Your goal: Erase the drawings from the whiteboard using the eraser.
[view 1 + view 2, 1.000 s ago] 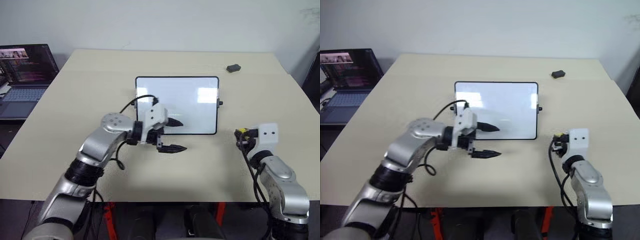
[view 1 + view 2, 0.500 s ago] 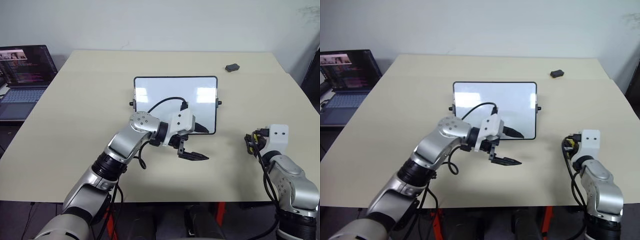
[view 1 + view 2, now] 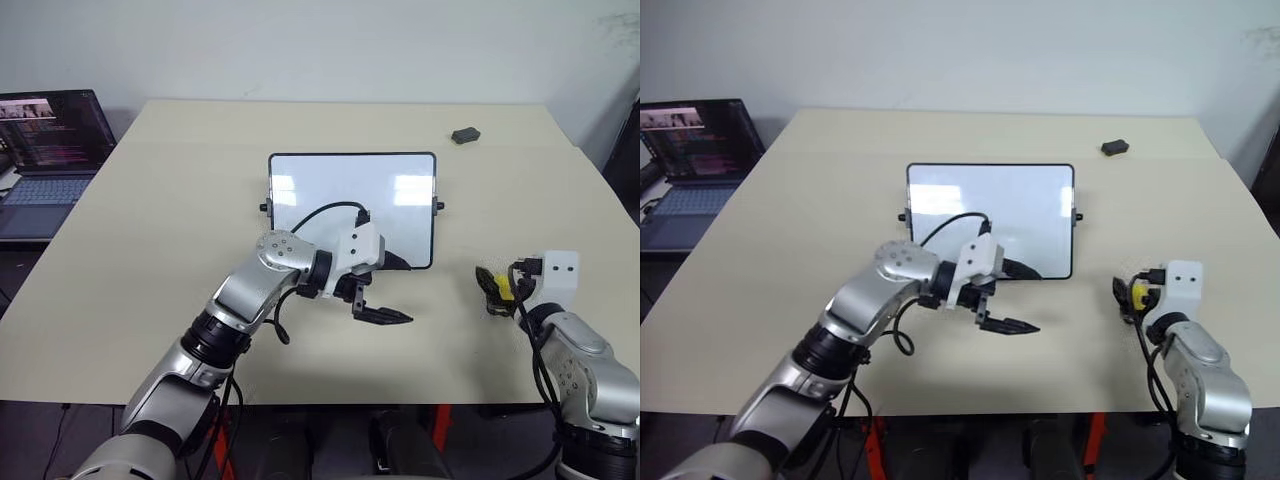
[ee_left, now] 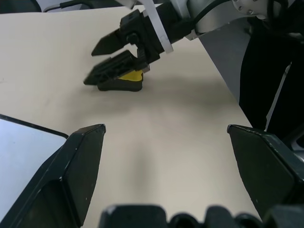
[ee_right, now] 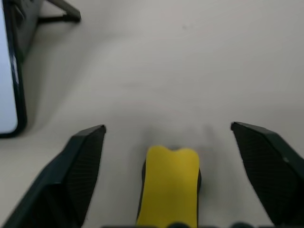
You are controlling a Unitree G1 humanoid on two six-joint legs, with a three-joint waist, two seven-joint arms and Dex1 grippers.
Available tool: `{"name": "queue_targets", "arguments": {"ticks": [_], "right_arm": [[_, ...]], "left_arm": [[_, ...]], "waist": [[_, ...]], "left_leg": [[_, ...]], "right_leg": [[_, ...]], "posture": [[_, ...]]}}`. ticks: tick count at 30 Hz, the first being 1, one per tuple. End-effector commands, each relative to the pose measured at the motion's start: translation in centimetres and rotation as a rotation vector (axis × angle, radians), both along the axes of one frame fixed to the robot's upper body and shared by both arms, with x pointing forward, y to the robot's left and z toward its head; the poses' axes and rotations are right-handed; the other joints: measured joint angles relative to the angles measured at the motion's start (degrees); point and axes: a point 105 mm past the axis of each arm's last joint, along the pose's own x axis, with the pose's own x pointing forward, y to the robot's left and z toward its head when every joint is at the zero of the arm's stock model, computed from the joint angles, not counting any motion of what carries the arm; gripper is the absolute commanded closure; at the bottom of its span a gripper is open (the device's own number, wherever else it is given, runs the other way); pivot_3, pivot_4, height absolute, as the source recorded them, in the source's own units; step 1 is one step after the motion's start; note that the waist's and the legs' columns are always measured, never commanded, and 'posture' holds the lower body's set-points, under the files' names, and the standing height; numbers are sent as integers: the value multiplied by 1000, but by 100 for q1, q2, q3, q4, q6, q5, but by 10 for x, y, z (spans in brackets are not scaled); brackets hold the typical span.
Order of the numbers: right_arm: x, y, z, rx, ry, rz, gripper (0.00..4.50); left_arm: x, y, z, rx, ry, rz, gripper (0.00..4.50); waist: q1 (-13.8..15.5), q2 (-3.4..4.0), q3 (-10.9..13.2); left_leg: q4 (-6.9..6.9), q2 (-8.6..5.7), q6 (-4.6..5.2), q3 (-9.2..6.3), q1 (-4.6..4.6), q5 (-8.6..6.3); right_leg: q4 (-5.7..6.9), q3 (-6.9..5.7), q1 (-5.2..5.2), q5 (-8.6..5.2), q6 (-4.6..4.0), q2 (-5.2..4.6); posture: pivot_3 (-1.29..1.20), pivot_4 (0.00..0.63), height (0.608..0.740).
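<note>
1. We work over a wide beige rectangular table (image 3: 150, 220), and a dark-screened open laptop (image 3: 50, 135) sits off its far left edge
2. The small white glossy whiteboard with a thin black frame (image 3: 352, 205) stands propped up at the table's middle; we cannot make out drawings on it
3. Our left gripper (image 3: 395, 290) hangs just past the board's near edge, black fingers spread apart, holding nothing
4. Our right gripper (image 5: 168, 137) sits near the table's right side, jaws wide open
5. The small oblong yellow eraser with a black underside (image 5: 168, 183) lies on the table between those open fingers, ungripped
6. A small dark grey object (image 3: 466, 135) rests far right
</note>
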Motion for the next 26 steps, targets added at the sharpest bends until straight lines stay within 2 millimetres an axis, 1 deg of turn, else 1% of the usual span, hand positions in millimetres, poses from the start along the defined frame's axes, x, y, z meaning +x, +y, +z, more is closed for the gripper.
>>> {"name": "queue_targets", "arguments": {"ticks": [1,3,4,5,7,10,12,13,16,19,21,24,26], "right_arm": [[-6,10,48,-27,-221,31,42],[-12,22,55,-105,-293,68,42],[-16,29,56,-137,-330,81,42],[-21,35,53,-168,-354,86,42],[-33,49,40,-149,-366,111,42],[-50,67,17,-87,-341,160,42],[-61,72,3,-55,-317,208,42],[-65,73,-3,-38,-305,219,42],[-72,65,-20,-27,-266,216,42],[-81,66,-39,-33,-213,222,42],[-85,60,-50,-60,-177,232,42],[-98,60,-70,-70,-99,280,42],[-100,59,-71,-48,-81,281,42]], "left_arm": [[14,30,28,-145,-24,209,0],[20,52,33,-232,-9,382,0],[21,63,33,-265,-8,468,0],[21,76,29,-292,-9,570,0],[18,96,18,-322,-2,748,0],[4,115,2,-322,-14,909,0],[1,127,-7,-340,-26,1045,0],[1,134,-12,-334,-47,1108,0],[-3,149,-25,-303,-99,1230,0],[-6,171,-39,-292,-105,1340,0],[-5,173,-46,-294,-92,1389,0],[-8,178,-63,-295,-34,1443,0],[-7,179,-64,-298,-36,1452,0]], "waist": [[-10,1,0],[-16,2,-1],[-13,2,-2],[-5,3,-3],[26,3,-4],[43,4,-4],[68,3,-4],[80,2,-5],[83,-7,-12],[75,-6,-17],[78,-4,-19],[76,-6,-21],[77,-6,-22]], "left_leg": [[0,3,0,-3,1,0],[-2,11,0,-6,3,0],[-2,13,0,-12,2,0],[-4,14,-1,-13,3,0],[-4,14,-3,-15,2,-1],[-2,5,-5,-12,0,-2],[4,-4,-5,-9,2,-2],[5,-7,-3,-8,2,-1],[11,-7,3,-6,11,3],[8,-3,6,0,23,6],[4,-2,6,-1,25,6],[4,-5,6,2,16,5],[0,-4,6,3,14,4]], "right_leg": [[1,-2,0,0,0,0],[1,-3,0,-2,3,-6],[0,-8,0,-3,4,-11],[-2,-10,0,-5,7,-11],[-2,-12,1,-5,6,-17],[-4,-10,1,0,-1,-33],[-4,-9,5,0,1,-45],[-14,-9,10,1,9,-47],[-22,-8,22,4,23,-46],[-17,-6,28,3,20,-43],[-15,-8,27,-2,13,-42],[-21,-8,24,-3,14,-42],[-27,-6,22,-3,14,-42]], "posture": [[0,150,740],[0,150,740],[0,150,740],[0,150,740],[0,150,740],[0,150,740],[0,150,740],[0,150,740],[0,150,740],[0,150,740],[0,150,740],[0,150,740],[0,150,740]]}}
